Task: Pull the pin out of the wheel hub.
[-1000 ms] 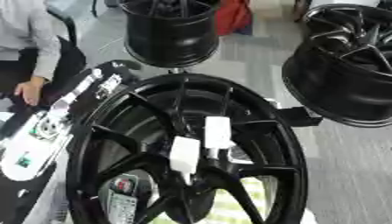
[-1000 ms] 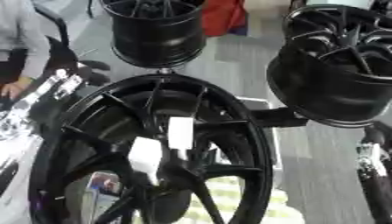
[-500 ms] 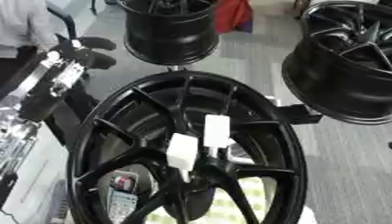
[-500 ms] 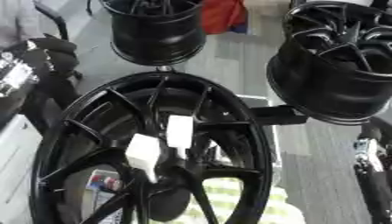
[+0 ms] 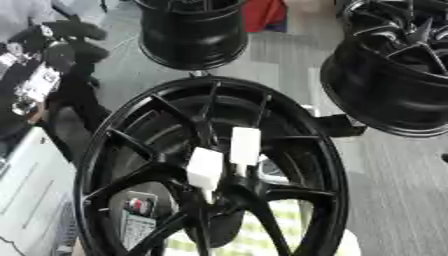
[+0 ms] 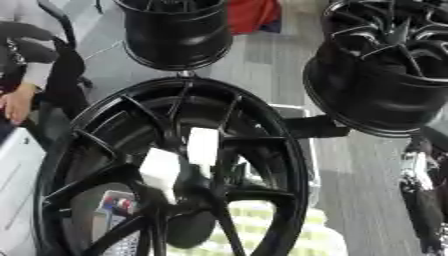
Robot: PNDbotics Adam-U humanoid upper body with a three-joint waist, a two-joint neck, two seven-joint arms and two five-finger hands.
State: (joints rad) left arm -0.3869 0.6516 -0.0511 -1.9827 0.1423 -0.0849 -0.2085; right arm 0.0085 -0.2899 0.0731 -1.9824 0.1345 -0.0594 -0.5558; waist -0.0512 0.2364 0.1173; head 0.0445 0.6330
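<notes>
Your grey floor (image 5: 280,55) carries two spare rims beyond the big black wheel hub (image 5: 210,170). Your left hand (image 5: 61,42), fingers open around nothing, hovers up-left of it; two white tags (image 5: 226,156) mark its spokes. Right hand (image 6: 424,200): finger pose unclear.

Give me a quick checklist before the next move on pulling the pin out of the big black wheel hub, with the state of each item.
1. Large black spoked wheel hub in view in front: ok.
2. Two white rectangular tabs near the hub's centre visible and unobstructed: ok.
3. Which part is the pin itself: cannot tell; only the white tabs stand out.
4. Left hand positioned at the hub: not ok; it sits at the upper left, away from the tabs.
5. Left hand's fingers ready to grasp: ok; they are open.
6. Right hand in position: not ok; it shows at the right edge in the right eye view, away from the hub.
</notes>
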